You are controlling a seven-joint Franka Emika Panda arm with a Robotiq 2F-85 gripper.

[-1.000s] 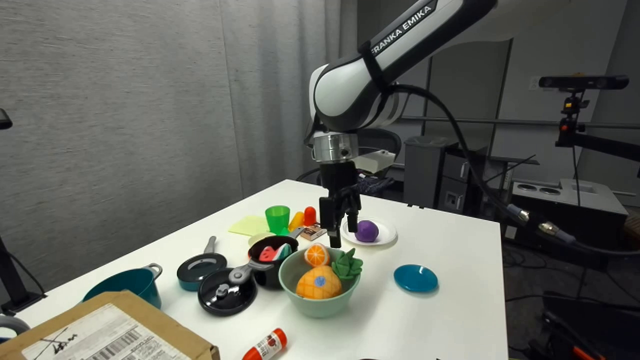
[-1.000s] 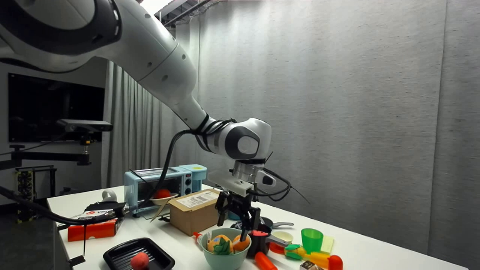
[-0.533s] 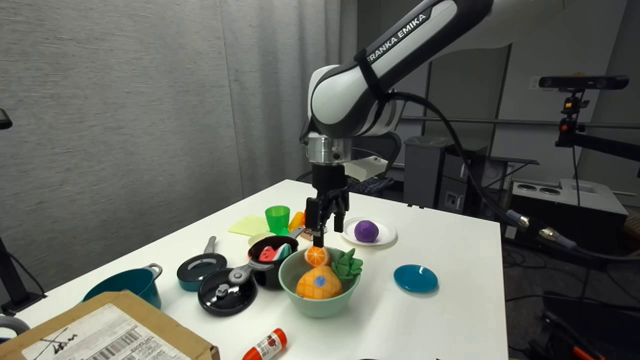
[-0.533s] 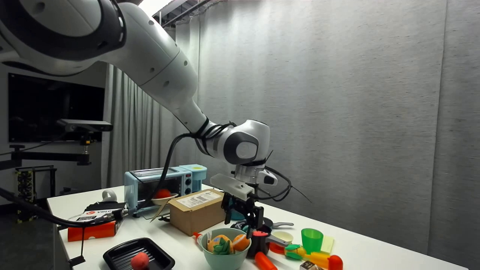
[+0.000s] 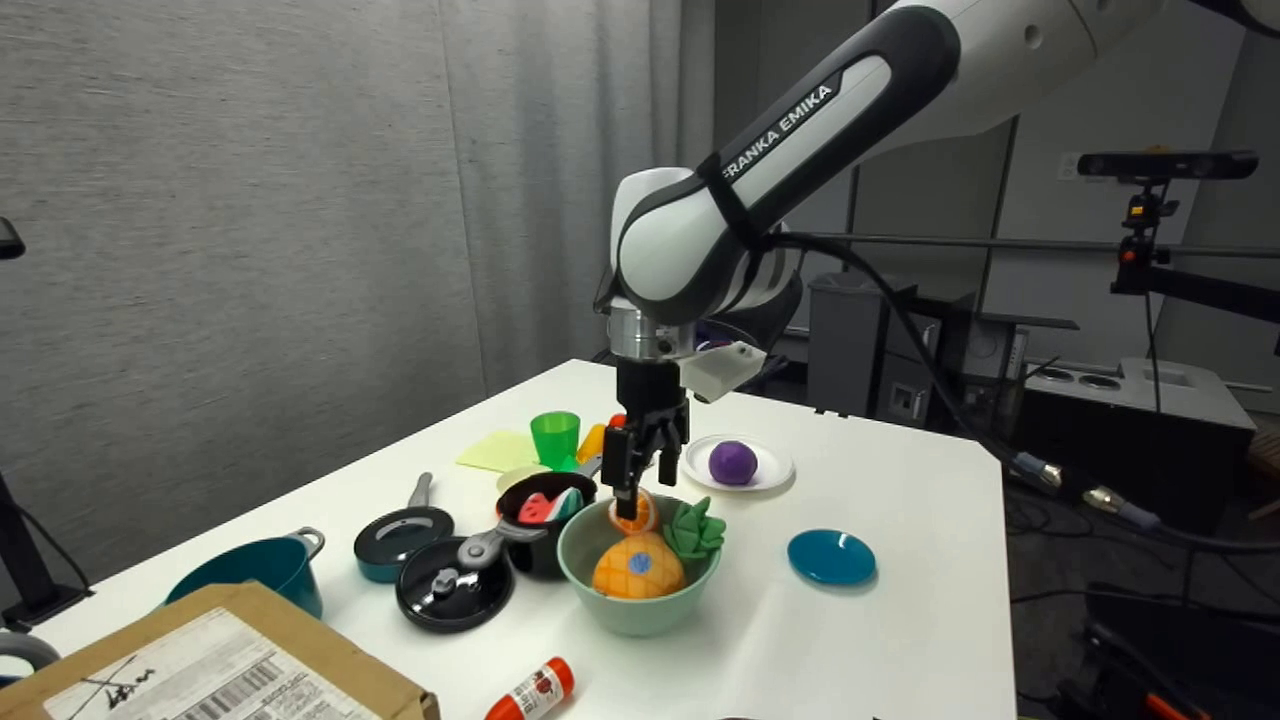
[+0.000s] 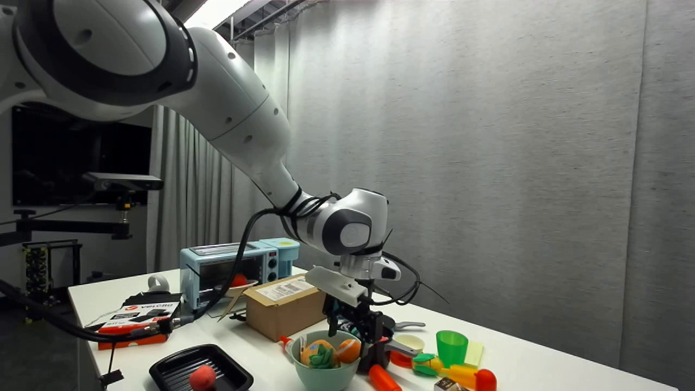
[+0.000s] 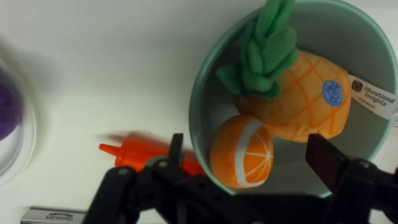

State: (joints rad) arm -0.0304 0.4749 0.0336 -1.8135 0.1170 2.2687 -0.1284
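Note:
My gripper (image 7: 245,139) stands open over a pale green bowl (image 7: 196,93), with nothing held. Beneath and between its fingers in the wrist view lies a round plush orange (image 7: 224,152) with a white band and segment lines, resting against the bowl's wall. Beside it in the same bowl is a plush pineapple (image 7: 311,93) with green leaves and a white tag. In an exterior view one fingertip overlaps the orange (image 5: 640,515); contact cannot be made out. Seen from elsewhere, the gripper (image 6: 354,335) hangs at the bowl's rim, close to the black pot (image 6: 373,355).
A red bottle (image 7: 136,154) lies just outside the bowl. Around it are a black pot with watermelon pieces (image 5: 550,506), a black lid (image 5: 455,590), a white plate (image 5: 780,470) with a purple ball, a teal plate (image 5: 832,557) and a cardboard box (image 6: 282,312).
The arm has come down, and my gripper has shifted left in an exterior view, ending lower over the orange's side of the bowl. The jaws have stayed open; the bowl and its contents look unmoved.

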